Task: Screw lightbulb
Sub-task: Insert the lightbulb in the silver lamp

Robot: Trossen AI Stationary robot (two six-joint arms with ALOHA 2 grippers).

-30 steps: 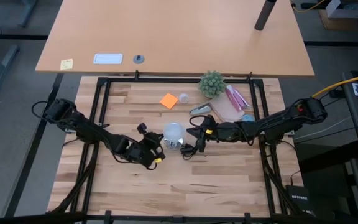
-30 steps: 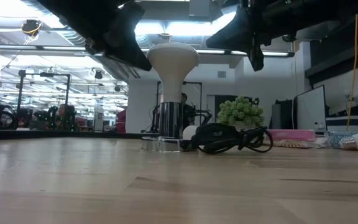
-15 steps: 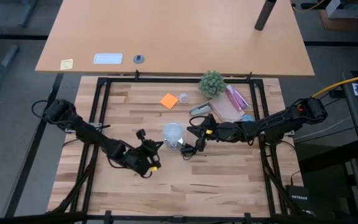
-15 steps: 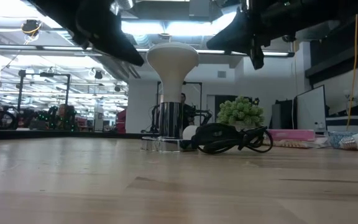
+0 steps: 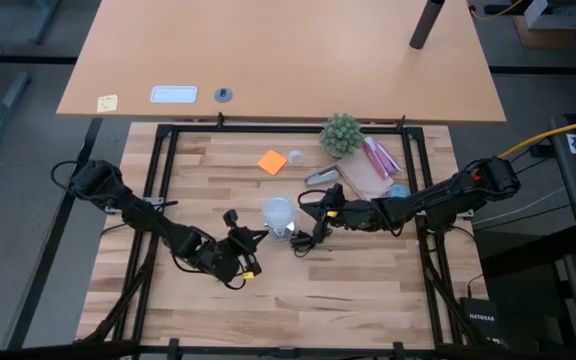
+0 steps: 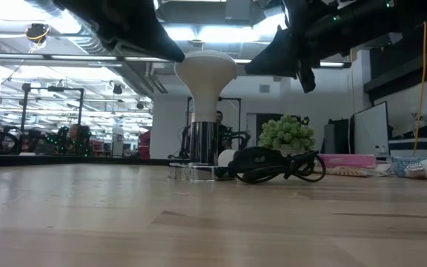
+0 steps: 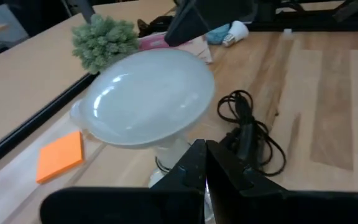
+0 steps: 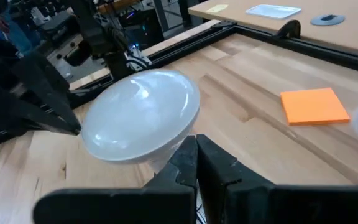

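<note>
The white frosted lightbulb (image 5: pixel 279 212) stands upright, neck down, in the shiny silver base (image 6: pixel 199 148) at mid-table. A black cord (image 5: pixel 303 243) lies coiled by the base. My left gripper (image 5: pixel 260 233) is shut and comes from the bulb's near-left side. Its tips (image 7: pixel 201 152) sit just beside the bulb's wide head (image 7: pixel 148 96). My right gripper (image 5: pixel 305 212) is shut too and points at the bulb from the right. Its tips (image 8: pixel 195 149) are close beside the head (image 8: pixel 138 115). In the low view a gap shows between it and the bulb (image 6: pixel 206 74). My left gripper's shut fingertips stand slanting down from the near left, right by the side of the bulb's head (image 7: pixel 179 134). I cannot tell whether they touch it.
An orange sticky note (image 5: pixel 271 161), a green plant (image 5: pixel 341 134), a grey oblong object (image 5: pixel 320 177) and pink packets (image 5: pixel 378 160) lie along the far side of the board. Black frame rails (image 5: pixel 158 170) border it. Bare wood (image 5: pixel 298 300) lies toward the near edge.
My left gripper has drawn back a little toward the table's near edge and turned, its tips staying by the bulb. The bulb and its base have stayed in place.
</note>
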